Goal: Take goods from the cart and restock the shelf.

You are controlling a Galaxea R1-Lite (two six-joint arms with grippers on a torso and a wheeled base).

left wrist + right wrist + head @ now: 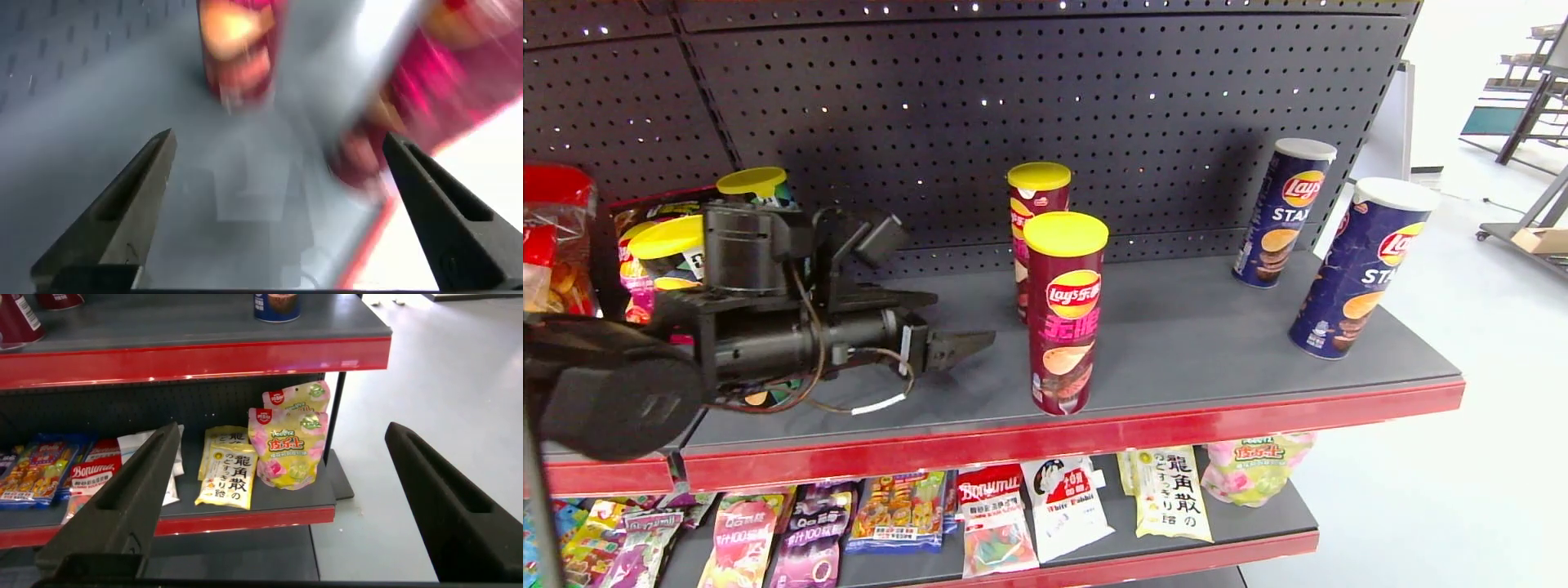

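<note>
Two maroon chip cans with yellow lids stand on the grey shelf [1192,343]: one near the red front edge [1064,314], one behind it [1036,204]. My left gripper [964,318] hovers low over the shelf just left of the front can, open and empty. In the left wrist view both maroon cans [237,49] [441,90] show blurred ahead of the open gripper [278,171]. My right gripper [282,469] is open and empty, below shelf level, facing the lower shelf of snack bags [290,437].
Two blue chip cans [1282,212] [1360,269] stand at the shelf's right end. Yellow-lidded cans [670,245] and snack bags crowd the left end behind my arm. A perforated back panel [1013,98] closes the rear. Assorted bags [996,523] fill the lower shelf.
</note>
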